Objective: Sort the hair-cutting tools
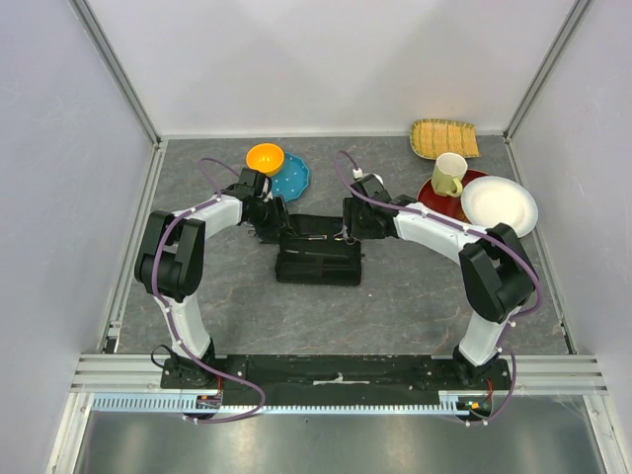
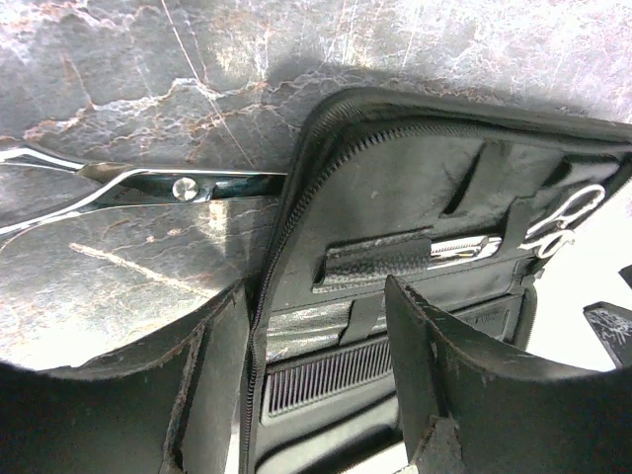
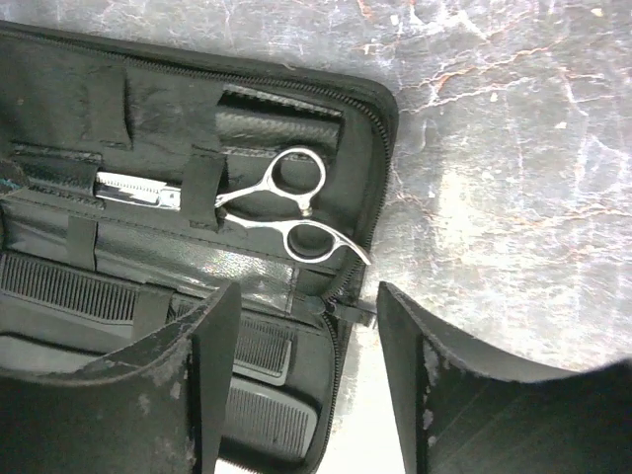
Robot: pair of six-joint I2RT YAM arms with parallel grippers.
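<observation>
A flat black zip case (image 1: 318,265) lies open mid-table. One silver scissors (image 3: 286,207) is held under a strap in its upper half and also shows in the left wrist view (image 2: 555,229). Two black combs (image 3: 69,291) (image 3: 265,415) sit in slots in the lower half, and one comb (image 2: 326,370) shows in the left wrist view. The second scissors (image 2: 148,188) lies on the table, its blade tip at the case's left edge. My left gripper (image 1: 275,222) (image 2: 316,395) is open over the case's left edge. My right gripper (image 1: 346,229) (image 3: 301,385) is open over its right edge, beside the zip pull (image 3: 355,311).
An orange bowl (image 1: 265,157) and a blue plate (image 1: 291,178) sit behind the left gripper. At back right are a woven tray (image 1: 444,138), a cream mug (image 1: 449,175) on a red plate (image 1: 434,193), and a white plate (image 1: 499,204). Walls enclose the table.
</observation>
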